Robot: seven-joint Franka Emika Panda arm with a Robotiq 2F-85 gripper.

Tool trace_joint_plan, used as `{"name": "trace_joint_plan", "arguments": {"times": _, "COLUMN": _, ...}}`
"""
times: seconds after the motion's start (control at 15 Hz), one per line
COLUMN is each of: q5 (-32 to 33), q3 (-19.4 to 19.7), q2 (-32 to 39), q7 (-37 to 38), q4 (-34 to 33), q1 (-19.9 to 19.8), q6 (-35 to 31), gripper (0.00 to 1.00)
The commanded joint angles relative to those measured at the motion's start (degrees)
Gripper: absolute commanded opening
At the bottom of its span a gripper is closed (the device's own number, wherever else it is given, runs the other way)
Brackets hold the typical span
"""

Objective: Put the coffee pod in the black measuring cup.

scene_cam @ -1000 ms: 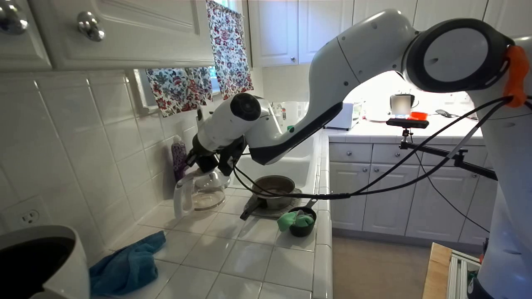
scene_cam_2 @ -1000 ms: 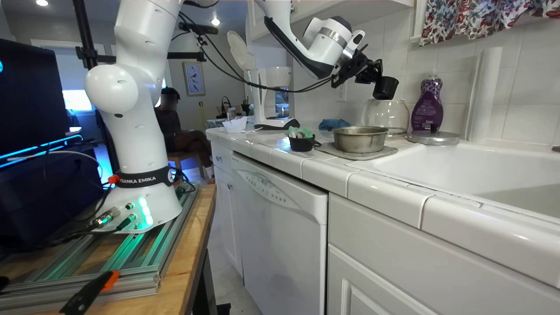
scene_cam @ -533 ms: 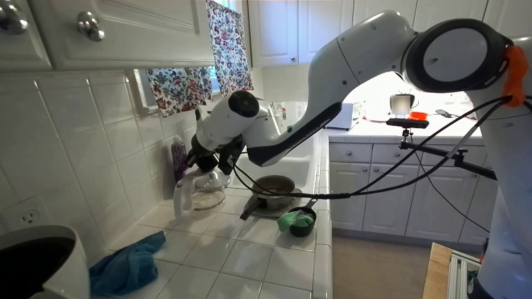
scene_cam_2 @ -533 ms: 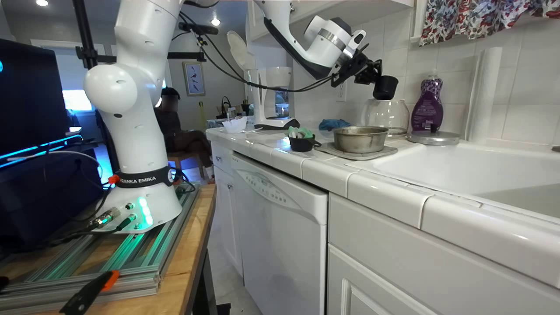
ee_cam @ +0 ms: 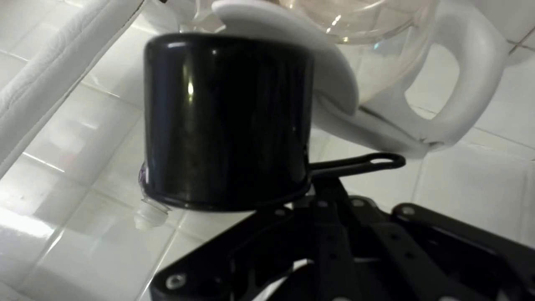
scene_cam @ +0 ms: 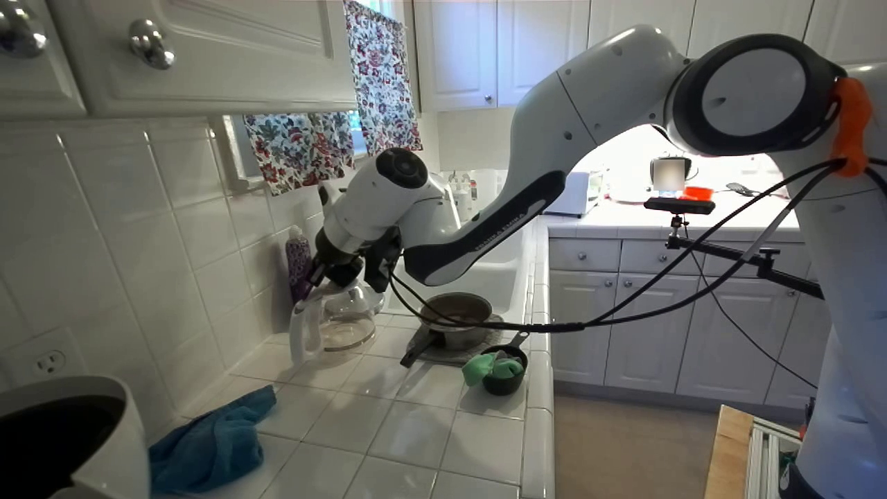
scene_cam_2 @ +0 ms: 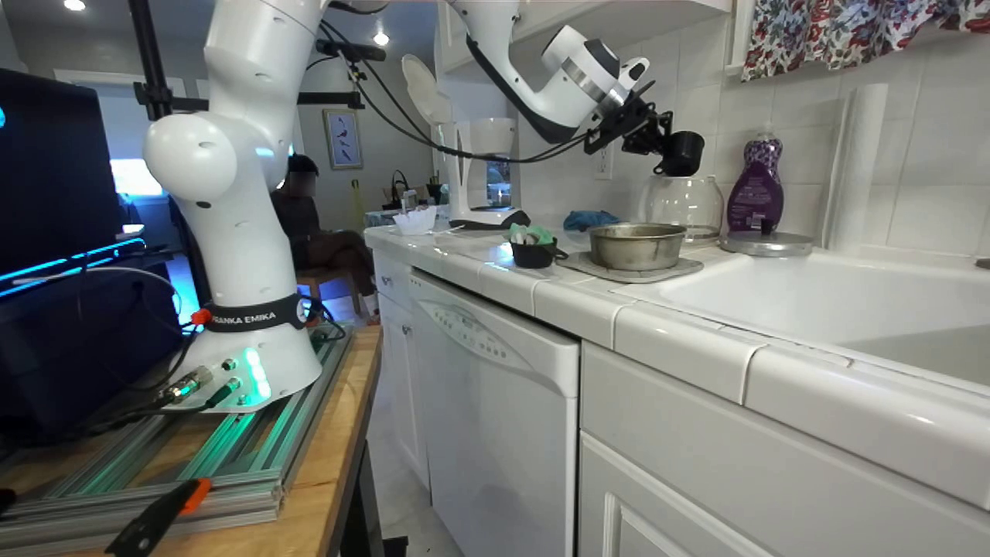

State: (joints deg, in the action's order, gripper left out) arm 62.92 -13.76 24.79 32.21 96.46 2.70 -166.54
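My gripper (ee_cam: pixel 334 192) clasps one black measuring cup (ee_cam: pixel 228 121) near one carafe (ee_cam: pixel 388 100); I count a second black measuring cup (scene_cam: pixel 504 385) only in the exterior views. In an exterior view the counter edge (scene_cam: pixel 540 388) lies just beside it at three o'clock, tiles (scene_cam: pixel 409 430) spreading toward seven.

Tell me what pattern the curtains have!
The curtains have red and blue flowers on white, clearest in an exterior view.

Glossy and round, the black measuring cup (ee_cam: pixel 228 125) hangs just beyond the fingers (ee_cam: pixel 330 191), which grip it at its short, slotted handle, its inside hidden.
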Motion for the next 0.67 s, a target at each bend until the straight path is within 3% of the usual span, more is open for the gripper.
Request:
{"name": "trace_joint_plan", "arguments": {"times": 0.0, "q5": -6.32, "q3": -4.04, "q2": 0.45, "q7": -8.60, "q4": 1.18, "q1": -3.03, "q6": 0.21, "gripper": 0.00}}
{"name": "trace_joint_plan", "arguments": {"times": 0.2, "q5": -10.35, "q3": -6.94, "q2": 0.68, "q7": -14.43, "q4": 1.71, "q1": -4.93, "q6": 1.44, "gripper": 0.00}}
{"name": "trace_joint_plan", "arguments": {"times": 0.27, "q5": -16.22, "q3": -1.76, "q2": -0.03, "q7": -18.91, "q4": 2.19, "q1": -0.43, "q6": 0.27, "gripper": 0.00}}
{"name": "trace_joint_plan", "arguments": {"times": 0.6, "q5": -29.38, "q3": 0.03, "q2": -0.06, "q7": -32.23, "q4": 1.80, "q1": 2.13, "q6": 1.73, "gripper": 0.00}}
